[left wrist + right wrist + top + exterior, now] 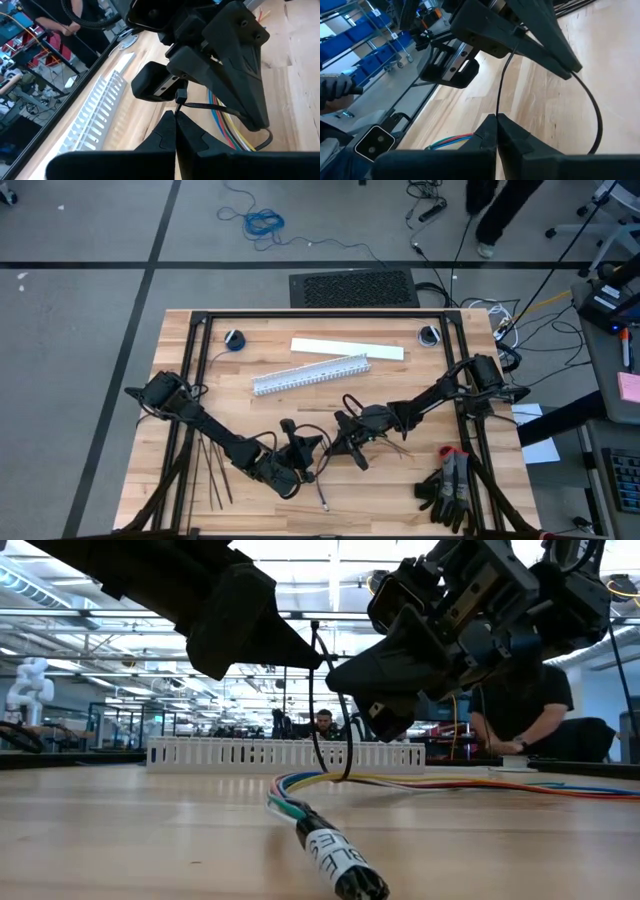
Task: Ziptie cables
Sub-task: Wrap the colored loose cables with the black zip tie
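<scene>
Nearest the low camera lies the dark labelled tip of the cables [345, 868], their coloured wires trailing back across the table [400, 380] under both arms. Just above them the left gripper [176, 116] and right gripper [496, 119] meet tip to tip, each clamped shut on one end of a single black ziptie [330, 705] that hangs looped around the wires. The step in hand looks like threading the tail through the head; next, the ends must line up before pulling tight. Spare zipties [212, 475] lie near the left arm. No container holds anything; the white slotted duct [310, 374] sits apart.
</scene>
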`<action>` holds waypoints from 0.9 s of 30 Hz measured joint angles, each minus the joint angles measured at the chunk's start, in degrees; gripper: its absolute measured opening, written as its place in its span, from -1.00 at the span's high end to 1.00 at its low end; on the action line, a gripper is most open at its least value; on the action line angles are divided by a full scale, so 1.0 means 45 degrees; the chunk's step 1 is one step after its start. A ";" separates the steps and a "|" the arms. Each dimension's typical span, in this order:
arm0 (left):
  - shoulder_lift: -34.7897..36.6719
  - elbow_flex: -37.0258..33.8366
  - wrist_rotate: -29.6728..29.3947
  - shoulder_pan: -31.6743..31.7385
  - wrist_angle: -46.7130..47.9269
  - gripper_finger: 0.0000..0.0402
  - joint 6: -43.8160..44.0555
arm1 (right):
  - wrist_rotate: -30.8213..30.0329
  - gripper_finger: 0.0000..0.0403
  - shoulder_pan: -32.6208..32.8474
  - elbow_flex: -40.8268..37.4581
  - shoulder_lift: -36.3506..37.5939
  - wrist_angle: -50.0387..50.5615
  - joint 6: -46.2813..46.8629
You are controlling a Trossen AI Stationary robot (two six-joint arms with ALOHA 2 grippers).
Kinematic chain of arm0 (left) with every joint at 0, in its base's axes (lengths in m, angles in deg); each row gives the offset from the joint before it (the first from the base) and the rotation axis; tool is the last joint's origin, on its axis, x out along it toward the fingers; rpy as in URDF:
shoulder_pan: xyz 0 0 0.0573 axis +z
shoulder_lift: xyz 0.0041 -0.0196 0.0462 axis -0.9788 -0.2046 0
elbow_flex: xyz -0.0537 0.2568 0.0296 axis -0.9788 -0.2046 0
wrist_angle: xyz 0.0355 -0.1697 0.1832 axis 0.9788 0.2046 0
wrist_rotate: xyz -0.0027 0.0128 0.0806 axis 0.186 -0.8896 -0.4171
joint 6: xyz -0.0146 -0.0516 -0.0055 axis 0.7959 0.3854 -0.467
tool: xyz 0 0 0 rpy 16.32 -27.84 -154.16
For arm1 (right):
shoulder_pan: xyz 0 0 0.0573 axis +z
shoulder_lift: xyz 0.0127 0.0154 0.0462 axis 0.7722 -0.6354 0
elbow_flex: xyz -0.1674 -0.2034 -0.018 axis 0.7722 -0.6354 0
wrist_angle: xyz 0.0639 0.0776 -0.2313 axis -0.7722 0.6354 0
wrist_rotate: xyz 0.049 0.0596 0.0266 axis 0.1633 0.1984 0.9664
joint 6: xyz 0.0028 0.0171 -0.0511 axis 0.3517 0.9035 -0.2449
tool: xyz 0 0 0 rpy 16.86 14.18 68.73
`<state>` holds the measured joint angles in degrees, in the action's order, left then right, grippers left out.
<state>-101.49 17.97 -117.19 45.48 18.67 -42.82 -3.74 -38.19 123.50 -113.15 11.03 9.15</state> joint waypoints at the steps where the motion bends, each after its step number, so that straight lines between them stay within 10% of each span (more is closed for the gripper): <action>1: 0.0000 0.0000 0.0000 -0.0007 0.0000 1.00 0.0002 | 0.0000 1.00 0.0000 0.0000 0.0000 0.0005 -0.0002; 27: 0.0000 0.0000 -0.0008 -0.0024 0.0712 1.00 0.1319 | -0.0078 1.00 0.0000 -0.0010 0.0000 0.0056 -0.0198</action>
<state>-101.49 17.97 -117.22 45.37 21.87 -36.89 -4.09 -38.19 123.46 -113.15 11.29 8.25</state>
